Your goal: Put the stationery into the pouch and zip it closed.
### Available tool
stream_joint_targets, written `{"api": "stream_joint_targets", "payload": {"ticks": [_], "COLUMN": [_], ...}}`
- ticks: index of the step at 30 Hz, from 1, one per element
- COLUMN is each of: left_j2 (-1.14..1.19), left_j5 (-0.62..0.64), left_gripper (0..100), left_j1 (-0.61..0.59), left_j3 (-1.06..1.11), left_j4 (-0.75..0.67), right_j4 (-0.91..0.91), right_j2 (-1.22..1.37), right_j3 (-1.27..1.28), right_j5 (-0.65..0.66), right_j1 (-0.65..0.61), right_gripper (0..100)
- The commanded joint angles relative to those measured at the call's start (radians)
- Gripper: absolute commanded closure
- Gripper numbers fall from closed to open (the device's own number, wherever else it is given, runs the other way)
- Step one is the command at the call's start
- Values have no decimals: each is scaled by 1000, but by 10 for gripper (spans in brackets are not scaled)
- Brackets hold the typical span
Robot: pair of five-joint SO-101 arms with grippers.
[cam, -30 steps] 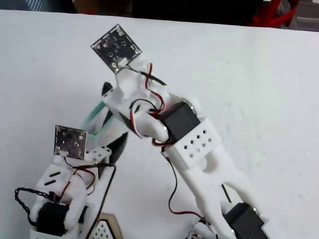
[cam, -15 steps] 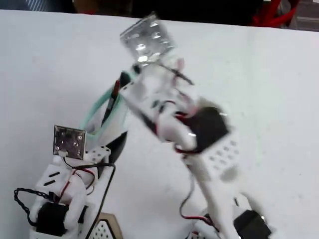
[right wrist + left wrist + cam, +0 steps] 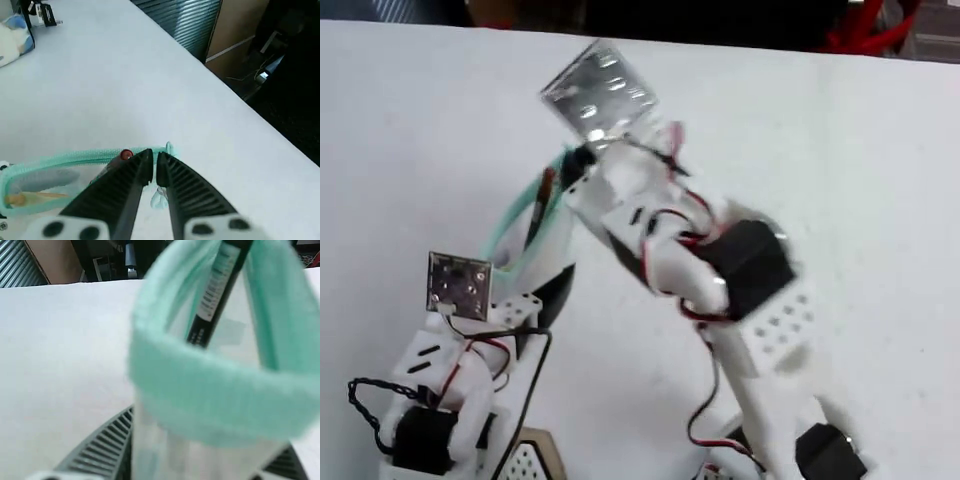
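Left gripper [image 3: 200, 460]: nearest item, ridged jaws closed against the two sides of the pouch's clear lower wall.
Pouch [image 3: 210, 405]: mint-green rim, mouth gaping, propped up on the white table [image 3: 100, 75] between the two arms.
Pen [image 3: 212, 295]: black barrel, tilted, lower end inside the pouch mouth.
Yellow stick [image 3: 30, 198]: lying inside the pouch.
Right gripper [image 3: 155, 162]: at the far end of the pouch's zip line, beside a red cap [image 3: 125, 154]; jaws pressed nearly together, and whether they pinch the zip tab cannot be told.
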Motion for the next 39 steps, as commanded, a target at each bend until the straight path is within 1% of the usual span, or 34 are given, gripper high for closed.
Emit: {"api": "stream_joint_targets", "payload": {"ticks": [1,4,8,12,15,20,27,34,39], "left_j2": [4,4,4,4,4,4,4,4,4], "left_j5": [12,12,17,17,17,17,17,17,17], "left_gripper": [695,695,695,695,695,695,695,694,691], "left_j1": [-2,-5,-45,-48,-47,-44,-44,-44,-47], "left_j3": [-49,-49,-49,-49,-49,-49,-49,-49,-57], "left_j4": [-26,-26,-26,-28,-28,-28,-28,-28,-28], "right_j4": [8,12,5,-21,-25,-36,-35,47,56], "right_j2": [-19,-21,-19,-21,-27,-12,84,133,217], "right_j3": [-44,-21,44,98,83,-35,-35,-32,-32], "right_j5": [-15,-15,-14,-12,-12,-14,-14,-12,-12], "right_j1": [-10,-21,-41,-58,-76,-79,-97,-122,-122], "right_gripper": [981,981,981,981,981,981,981,981,981]}}
